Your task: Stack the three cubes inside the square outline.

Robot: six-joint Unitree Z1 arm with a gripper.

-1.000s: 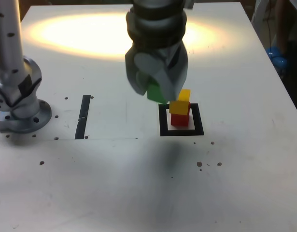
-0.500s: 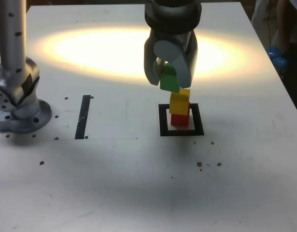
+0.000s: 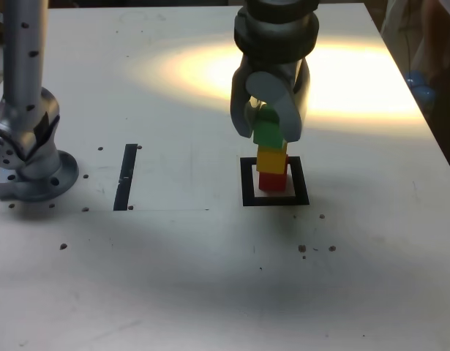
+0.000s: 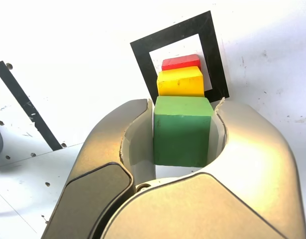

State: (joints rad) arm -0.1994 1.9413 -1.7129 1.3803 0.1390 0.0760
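Red cube [image 3: 272,181] within the square outline [image 3: 301,191], on the white table [image 3: 166,278]; yellow cube [image 3: 271,159] on top of it; gripper [image 3: 267,131] closed about the green cube [image 3: 268,129], its jaws pressed to two opposite sides. In the exterior view the green cube overlaps the yellow one's upper part; whether they touch, cannot tell.

Black strip [image 3: 126,177] lies flat on the table, well apart from the outline, toward the exterior view's left; beyond it, farther left, a grey metal base [image 3: 39,180], with a pale upright post [image 3: 25,66] above; small dark marks [image 3: 302,248] scattered on the tabletop; blue object [image 3: 420,86] past the table's edge at the exterior view's right, blurred; nothing visible between the green cube and the stack.
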